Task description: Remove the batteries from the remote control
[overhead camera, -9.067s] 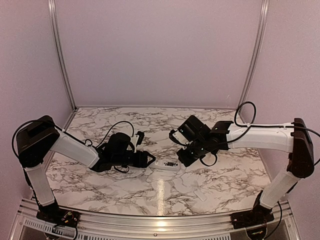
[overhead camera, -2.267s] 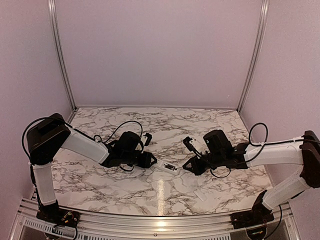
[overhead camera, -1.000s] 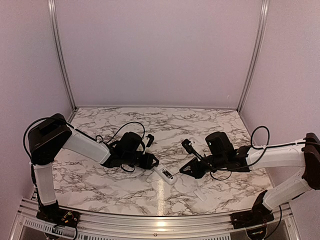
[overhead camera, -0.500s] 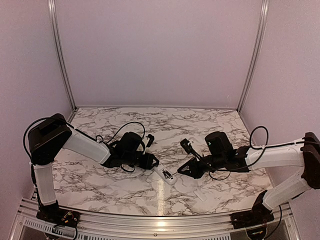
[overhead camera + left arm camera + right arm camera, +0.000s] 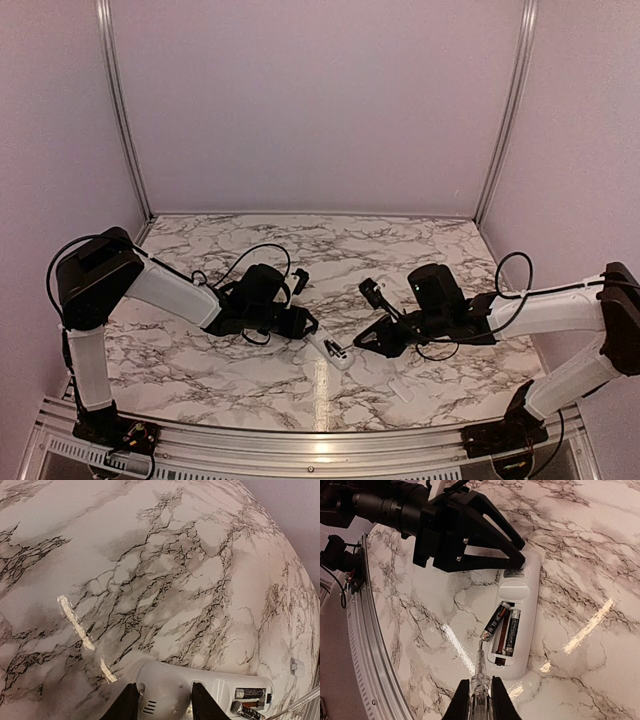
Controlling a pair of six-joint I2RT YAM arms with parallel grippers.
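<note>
The white remote control [image 5: 519, 611] lies on the marble table with its dark recess facing up. It also shows in the top view [image 5: 333, 351] and the left wrist view [image 5: 210, 692]. My left gripper [image 5: 165, 706] is shut on the remote's rounded end. One dark battery [image 5: 495, 621] is tilted with one end raised out over the recess edge. The second battery [image 5: 511, 631] lies flat in the recess. My right gripper [image 5: 480, 702] is shut on a thin clear stick [image 5: 480, 672]. The stick's tip touches the raised battery's end.
A small white flat cover piece [image 5: 400, 388] lies on the table in front of the right arm; it also shows in the left wrist view [image 5: 296, 666]. The metal rail at the table's near edge [image 5: 370, 645] runs close to the remote.
Over the last seconds the left gripper turned the remote from crosswise to diagonal. The right gripper moved toward the table's near edge, bringing the stick to the recess. It barely moved in the last half second.
</note>
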